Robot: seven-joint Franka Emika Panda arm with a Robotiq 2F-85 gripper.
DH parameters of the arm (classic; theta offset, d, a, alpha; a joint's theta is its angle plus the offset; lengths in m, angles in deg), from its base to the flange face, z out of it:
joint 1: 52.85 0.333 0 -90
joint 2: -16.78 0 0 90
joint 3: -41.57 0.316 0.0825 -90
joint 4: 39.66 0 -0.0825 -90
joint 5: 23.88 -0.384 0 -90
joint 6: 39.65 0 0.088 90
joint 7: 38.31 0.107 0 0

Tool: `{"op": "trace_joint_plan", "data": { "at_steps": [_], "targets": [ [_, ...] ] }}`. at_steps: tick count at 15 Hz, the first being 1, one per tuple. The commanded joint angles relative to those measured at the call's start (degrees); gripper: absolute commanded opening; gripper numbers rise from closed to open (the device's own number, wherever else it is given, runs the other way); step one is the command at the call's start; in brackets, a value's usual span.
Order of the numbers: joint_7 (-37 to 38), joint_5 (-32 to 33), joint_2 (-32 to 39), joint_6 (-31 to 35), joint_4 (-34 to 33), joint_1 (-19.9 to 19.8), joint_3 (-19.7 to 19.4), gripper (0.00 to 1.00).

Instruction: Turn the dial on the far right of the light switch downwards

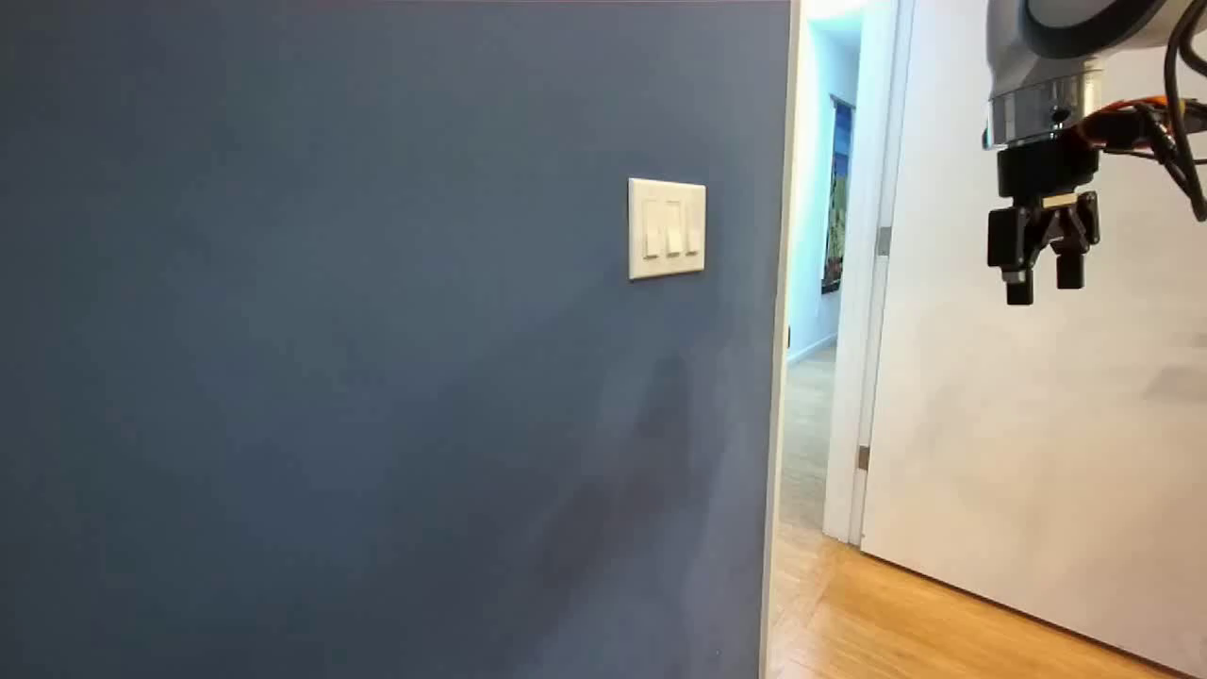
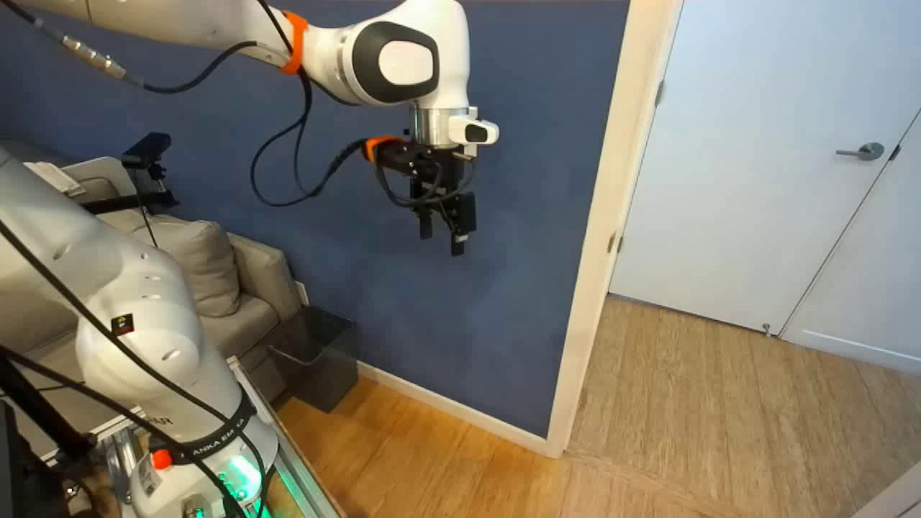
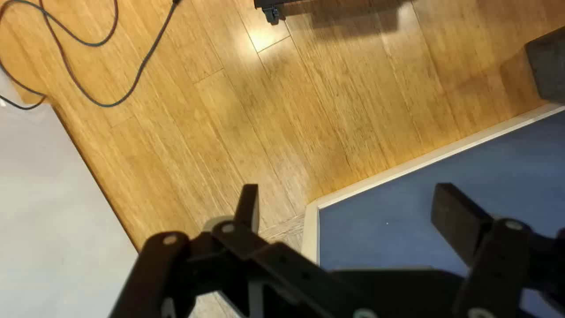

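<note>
A cream switch plate is fixed to the dark blue wall in an exterior view. It has three vertical controls side by side. The far right dial is narrower than the other two, with its wider part low in its slot. My gripper hangs with its fingers down, apart from the plate, to the right of it in that view. It also shows in an exterior view, in front of the blue wall, where the plate does not show. In the wrist view the gripper is open and empty; the plate is out of view.
The blue wall ends at a pale door frame. A white door stands beyond it. A sofa and a dark bin stand along the wall. Cables lie on the wooden floor.
</note>
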Motion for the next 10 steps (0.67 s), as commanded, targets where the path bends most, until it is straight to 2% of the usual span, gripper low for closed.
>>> {"op": "trace_joint_plan", "data": {
  "at_steps": [1, 7, 10],
  "targets": [
    [0.1, 0.13, 0.01, -0.13, -0.1, 0.41, -0.38, 1.0],
    [0.1, 0.13, 0.01, -0.13, -0.1, 0.41, -0.38, 1.0],
    [-3.97, -3.18, -0.96, 1.27, -1.3, 2.76, -0.46, 1.0]
  ]
}}
